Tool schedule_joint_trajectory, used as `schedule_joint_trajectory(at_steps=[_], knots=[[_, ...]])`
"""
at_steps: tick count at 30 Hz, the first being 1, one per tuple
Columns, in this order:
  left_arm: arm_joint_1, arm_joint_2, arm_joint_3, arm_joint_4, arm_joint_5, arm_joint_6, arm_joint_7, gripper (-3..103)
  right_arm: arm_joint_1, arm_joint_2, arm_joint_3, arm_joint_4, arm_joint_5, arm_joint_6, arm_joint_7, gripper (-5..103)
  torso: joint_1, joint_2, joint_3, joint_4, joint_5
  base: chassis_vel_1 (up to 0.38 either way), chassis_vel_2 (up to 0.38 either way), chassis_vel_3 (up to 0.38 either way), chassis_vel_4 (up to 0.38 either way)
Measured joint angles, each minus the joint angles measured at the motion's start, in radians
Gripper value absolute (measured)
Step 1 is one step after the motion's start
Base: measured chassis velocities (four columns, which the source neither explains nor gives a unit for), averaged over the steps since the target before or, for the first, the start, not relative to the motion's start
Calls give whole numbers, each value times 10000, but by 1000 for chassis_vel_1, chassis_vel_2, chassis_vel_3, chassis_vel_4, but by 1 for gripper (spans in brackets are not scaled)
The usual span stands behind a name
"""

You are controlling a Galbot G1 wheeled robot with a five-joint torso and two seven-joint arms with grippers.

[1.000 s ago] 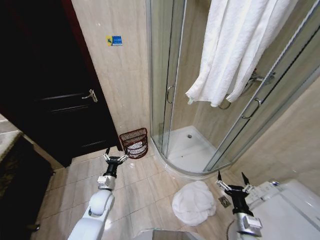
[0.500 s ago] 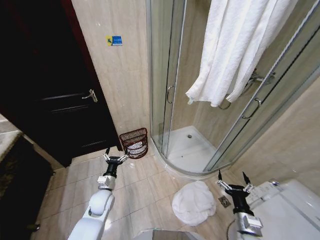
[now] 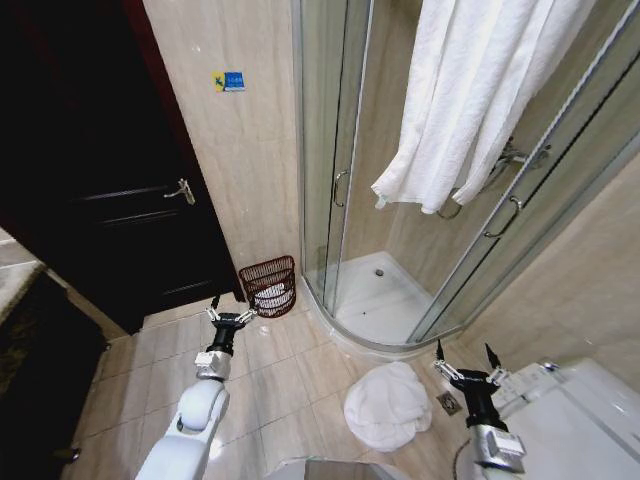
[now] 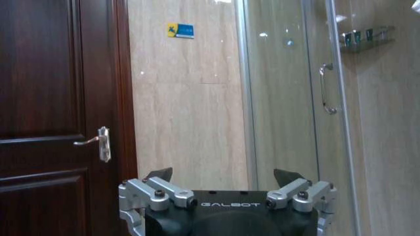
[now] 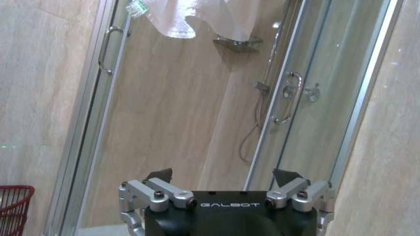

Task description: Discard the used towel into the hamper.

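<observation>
White and crumpled, the towel [image 3: 388, 404] lies in a heap on the tiled floor [image 3: 285, 385], near the curved edge of the shower tray [image 3: 385, 300] and just beside the right gripper [image 3: 462, 361], which hovers low in front of the toilet [image 3: 575, 425] with its fingers spread wide and nothing between them. The hamper [image 3: 269, 285], a dark red-brown wire basket, stands on the floor against the beige wall, between the dark door [image 3: 120, 190] and the glass shower door [image 3: 335, 170]; something pale lies inside it. The left gripper [image 3: 230, 313] is held out low over the floor, close to the hamper but apart from it, fingers also wide and holding nothing. In the right wrist view the hamper's red rim [image 5: 15, 209] shows at the edge, beside the shower frame. Another white towel [image 3: 480, 95] hangs over the shower enclosure, well above the one on the floor.
</observation>
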Motion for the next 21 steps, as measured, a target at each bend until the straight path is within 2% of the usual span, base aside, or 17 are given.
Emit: schedule_joint_trajectory(at_steps=[12, 21], knots=[[0, 0, 0, 1, 0, 0, 0, 100, 0, 0, 0, -3, 5, 0, -1, 100, -55, -123, -66, 0, 0, 0, 0, 0, 0], [0, 0, 0, 1, 0, -1, 0, 100, 1, 0, -1, -5, 10, 1, -3, 100, -354, -762, -407, 0, 0, 0, 0, 0, 0]])
